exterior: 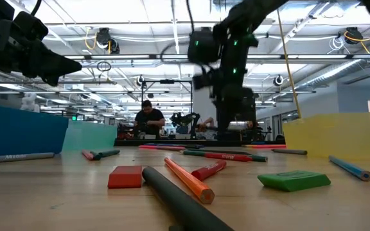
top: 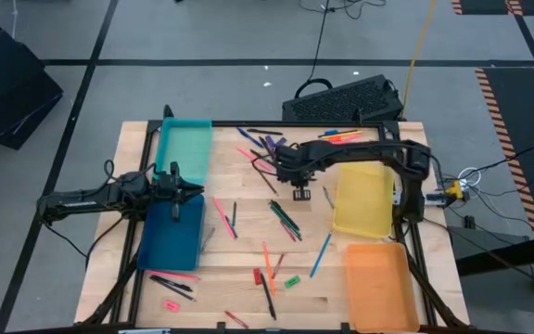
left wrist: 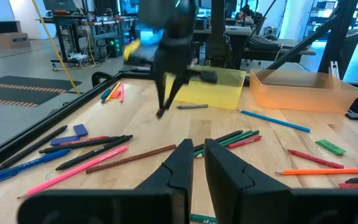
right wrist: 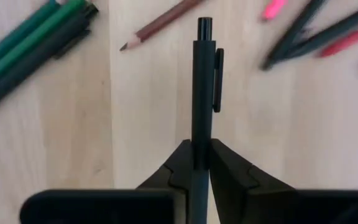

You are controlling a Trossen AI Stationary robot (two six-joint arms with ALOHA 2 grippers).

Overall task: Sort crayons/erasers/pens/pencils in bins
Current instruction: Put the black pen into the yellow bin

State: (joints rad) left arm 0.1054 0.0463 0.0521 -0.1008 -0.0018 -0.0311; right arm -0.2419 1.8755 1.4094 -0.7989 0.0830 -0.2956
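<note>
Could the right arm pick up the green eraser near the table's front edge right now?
Not yet: the right pincer is shut on a black pen. The green eraser itself lies in the open, nothing on it.

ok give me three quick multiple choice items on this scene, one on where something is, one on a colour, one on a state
1. Where is the right hand?
A. inside the orange bin
B. above the table's middle, beside the yellow bin
C. over the teal bin

2. What colour is the flat eraser near the low view's right?
A. green
B. white
C. yellow

3. What is the right hand doing?
A. open and empty
B. shut on a dark pen
C. shut on a pink pencil

Answers:
1 B: the high view shows it over bare wood left of the yellow bin.
2 A: the block in the low view is plainly green.
3 B: the right wrist view shows the dark pen clamped between the fingers.

The left hand waits by the dark blue bin.
</note>
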